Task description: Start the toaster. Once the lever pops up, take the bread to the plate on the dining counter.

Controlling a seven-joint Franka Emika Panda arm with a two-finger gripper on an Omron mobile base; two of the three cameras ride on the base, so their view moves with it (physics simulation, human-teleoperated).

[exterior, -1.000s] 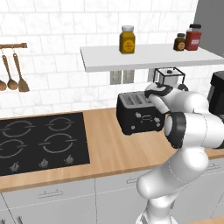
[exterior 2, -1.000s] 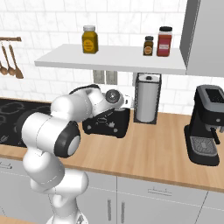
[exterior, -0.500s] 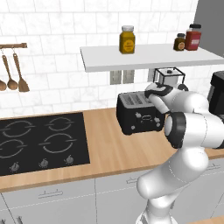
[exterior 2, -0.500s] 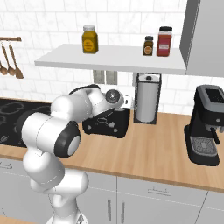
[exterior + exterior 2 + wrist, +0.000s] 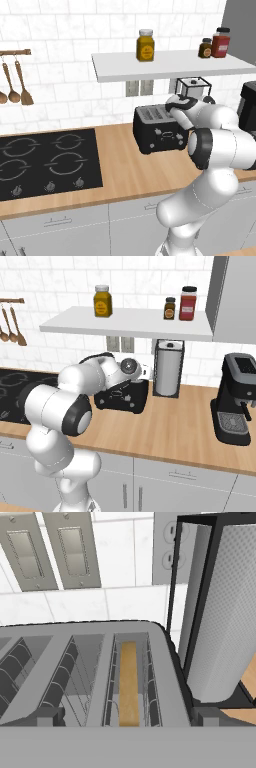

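Hand view looks down on the toaster; the bread stands in its right slot. Gripper fingers are wide apart above it, holding nothing.

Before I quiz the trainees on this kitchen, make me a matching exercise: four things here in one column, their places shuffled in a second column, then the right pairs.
Things:
1. bread
2. yellow jar
3. paper towel roll
4. coffee machine

Places:
A. on the wall shelf
B. on the counter's far right, seen from the right base view
C. standing in a toaster slot
D. on the counter just right of the toaster

Pairs: 1-C, 2-A, 3-D, 4-B
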